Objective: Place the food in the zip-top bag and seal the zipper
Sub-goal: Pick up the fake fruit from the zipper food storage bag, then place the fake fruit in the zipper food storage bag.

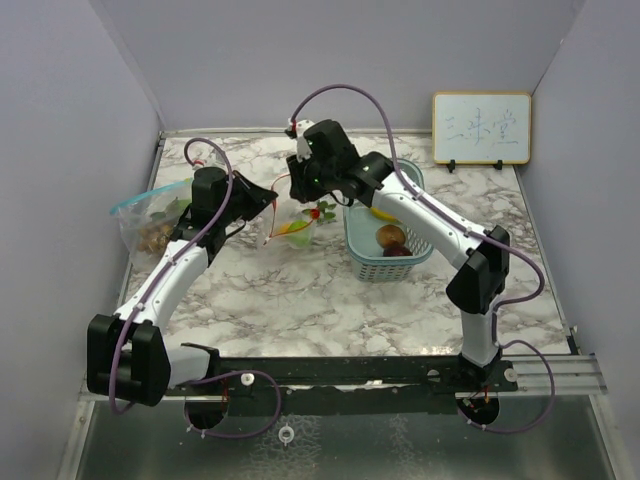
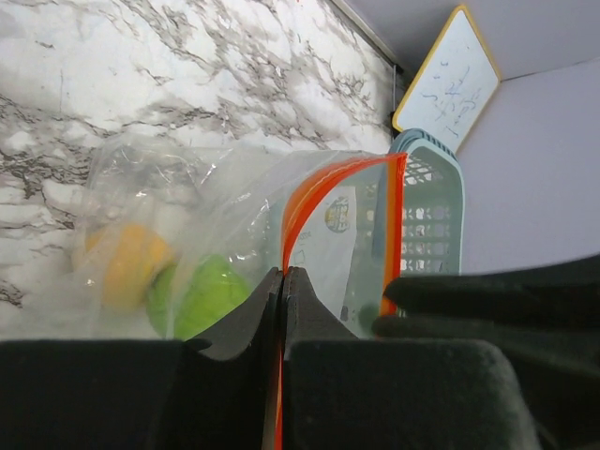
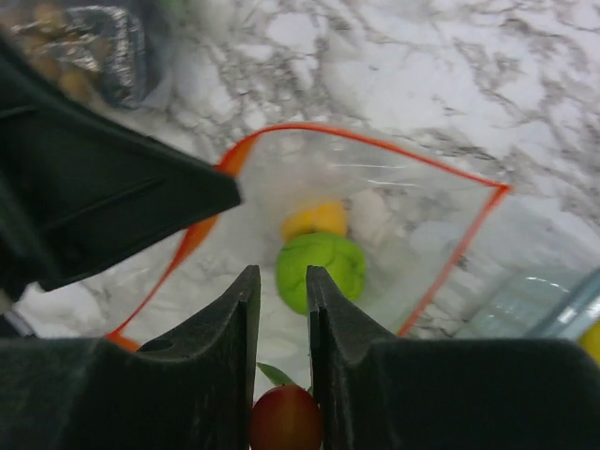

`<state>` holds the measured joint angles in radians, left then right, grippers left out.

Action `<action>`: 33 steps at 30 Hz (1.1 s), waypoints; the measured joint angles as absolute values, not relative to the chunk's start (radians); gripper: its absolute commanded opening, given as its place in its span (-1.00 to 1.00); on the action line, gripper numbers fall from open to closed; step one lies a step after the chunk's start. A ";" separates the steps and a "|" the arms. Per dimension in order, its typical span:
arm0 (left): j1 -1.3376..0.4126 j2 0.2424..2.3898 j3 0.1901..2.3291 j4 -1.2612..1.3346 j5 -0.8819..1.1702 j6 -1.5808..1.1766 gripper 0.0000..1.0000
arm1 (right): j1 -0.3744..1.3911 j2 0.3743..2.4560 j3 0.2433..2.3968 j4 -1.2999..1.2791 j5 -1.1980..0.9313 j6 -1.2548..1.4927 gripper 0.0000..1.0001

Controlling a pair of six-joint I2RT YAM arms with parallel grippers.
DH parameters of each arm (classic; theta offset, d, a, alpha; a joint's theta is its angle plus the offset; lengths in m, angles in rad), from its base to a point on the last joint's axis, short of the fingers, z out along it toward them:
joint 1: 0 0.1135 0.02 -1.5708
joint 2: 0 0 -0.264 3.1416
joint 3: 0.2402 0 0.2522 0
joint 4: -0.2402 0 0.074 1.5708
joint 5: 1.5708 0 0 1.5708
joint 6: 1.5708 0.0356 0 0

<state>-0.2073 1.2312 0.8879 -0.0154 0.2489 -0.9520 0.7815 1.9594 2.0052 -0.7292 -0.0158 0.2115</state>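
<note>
Two fruits bagged, one in the grip, zipper unsealed.
Left gripper is pinched together on the orange-zip bag's rim, propping the mouth; green fruit and yellow piece lie inside. Right gripper is clamped on a red fruit just above that mouth. Teal basket, at 3 o'clock of the bag, holds a brown piece and others. Whiteboard at 1 o'clock: faint handwriting, unreadable.
</note>
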 measured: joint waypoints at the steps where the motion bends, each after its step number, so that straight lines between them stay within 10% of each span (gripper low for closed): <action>1: -0.212 1.236 0.888 -0.012 0.250 -0.953 -1.00 | 0.798 1.963 2.006 -0.728 -0.020 0.222 -0.91; 19: -0.225 1.212 0.888 -0.010 0.253 -0.958 -1.00 | 0.820 1.950 2.097 -0.676 0.002 0.258 -0.84; 26: -0.225 1.212 0.888 -0.009 0.253 -0.958 -1.00 | 0.820 1.953 2.046 -0.643 -0.006 0.264 0.16; 33: -0.225 1.212 0.888 -0.008 0.253 -0.963 -1.00 | 0.820 1.966 2.003 -0.643 -0.003 0.249 0.41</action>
<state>-0.2249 1.2118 0.8879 -0.0078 0.2535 -0.9627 0.8196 1.9656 2.0033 -0.6426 -0.0032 0.2485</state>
